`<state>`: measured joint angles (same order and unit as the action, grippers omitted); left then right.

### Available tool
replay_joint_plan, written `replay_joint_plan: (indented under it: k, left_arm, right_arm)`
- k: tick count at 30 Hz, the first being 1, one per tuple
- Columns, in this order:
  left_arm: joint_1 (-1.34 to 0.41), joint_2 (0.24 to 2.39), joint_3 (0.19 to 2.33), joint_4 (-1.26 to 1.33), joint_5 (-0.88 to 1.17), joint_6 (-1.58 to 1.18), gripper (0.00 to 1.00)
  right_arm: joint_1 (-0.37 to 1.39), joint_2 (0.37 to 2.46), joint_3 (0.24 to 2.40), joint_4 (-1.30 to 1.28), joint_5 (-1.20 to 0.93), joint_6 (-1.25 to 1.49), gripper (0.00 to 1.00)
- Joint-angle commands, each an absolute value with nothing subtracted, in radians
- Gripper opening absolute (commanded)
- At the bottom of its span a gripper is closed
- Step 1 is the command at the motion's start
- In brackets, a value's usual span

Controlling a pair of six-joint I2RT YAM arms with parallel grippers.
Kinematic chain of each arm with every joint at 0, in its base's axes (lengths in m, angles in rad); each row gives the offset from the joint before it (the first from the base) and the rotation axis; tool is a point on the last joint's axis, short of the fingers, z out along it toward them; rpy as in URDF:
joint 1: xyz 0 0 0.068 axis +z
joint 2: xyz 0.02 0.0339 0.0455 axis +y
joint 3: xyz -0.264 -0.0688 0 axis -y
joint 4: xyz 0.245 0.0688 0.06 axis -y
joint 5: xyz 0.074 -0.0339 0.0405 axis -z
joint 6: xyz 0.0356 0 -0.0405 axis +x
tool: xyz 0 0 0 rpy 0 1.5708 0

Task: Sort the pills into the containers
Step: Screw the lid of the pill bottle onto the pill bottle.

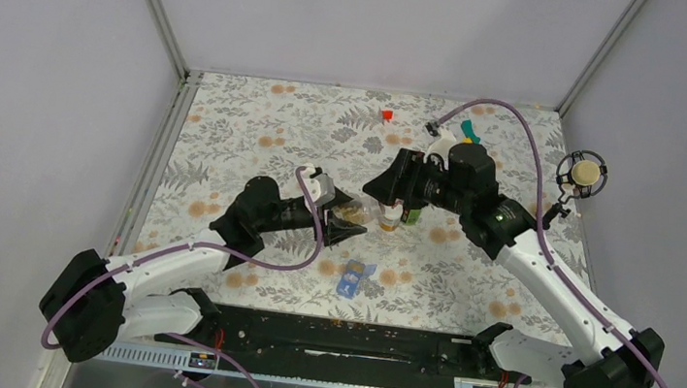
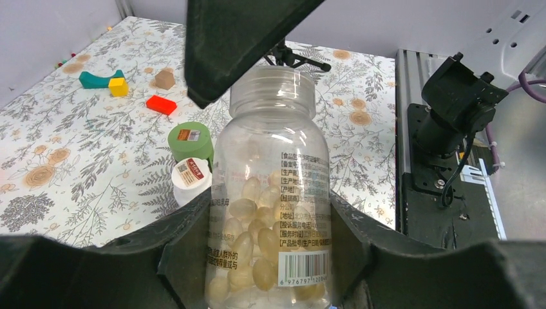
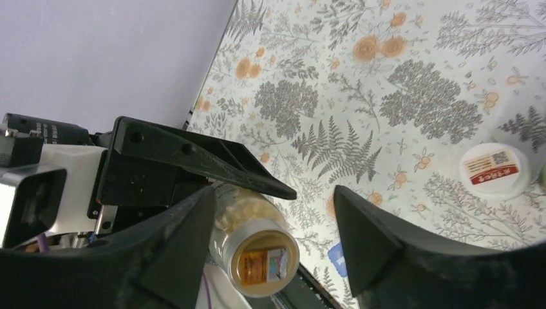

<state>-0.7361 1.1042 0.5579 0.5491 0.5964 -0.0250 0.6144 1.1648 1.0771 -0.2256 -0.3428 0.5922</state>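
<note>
1. Bottle of clear plastic, half full of yellow capsules, is clenched between the fingers of the left hand.
2. Right hand hovers at the bottle's end with its fingers spread wide, grasping nothing.
3. Blue pill box lies on the flowered tabletop near the front edge, between the two arms and apart from both hands.
4. White jar and green jar stand touching, just beside the held bottle.
5. Red block lies farther back.
</note>
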Motion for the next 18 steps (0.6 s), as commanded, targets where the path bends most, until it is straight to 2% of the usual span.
replay_joint_plan:
  k: [1, 5, 10, 18]
  left_arm:
    - [-0.732, 1.076, 0.562, 0.634, 0.563, -0.028, 0.0]
    - [-0.732, 1.052, 0.545, 0.666, 0.56, -0.055, 0.0]
    - [-0.733, 1.02, 0.526, 0.703, 0.601, -0.077, 0.0]
    - [-0.733, 1.006, 0.518, 0.75, 0.678, -0.105, 0.0]
  right_arm:
    - [0.613, 1.072, 1.039, -0.134, -0.312, 0.58, 0.8]
    - [0.608, 1.031, 1.013, -0.132, -0.445, 0.472, 0.87]
    - [0.605, 0.979, 0.972, -0.131, -0.614, 0.367, 0.88]
    - [0.599, 1.016, 1.024, -0.132, -0.674, 0.431, 0.71]
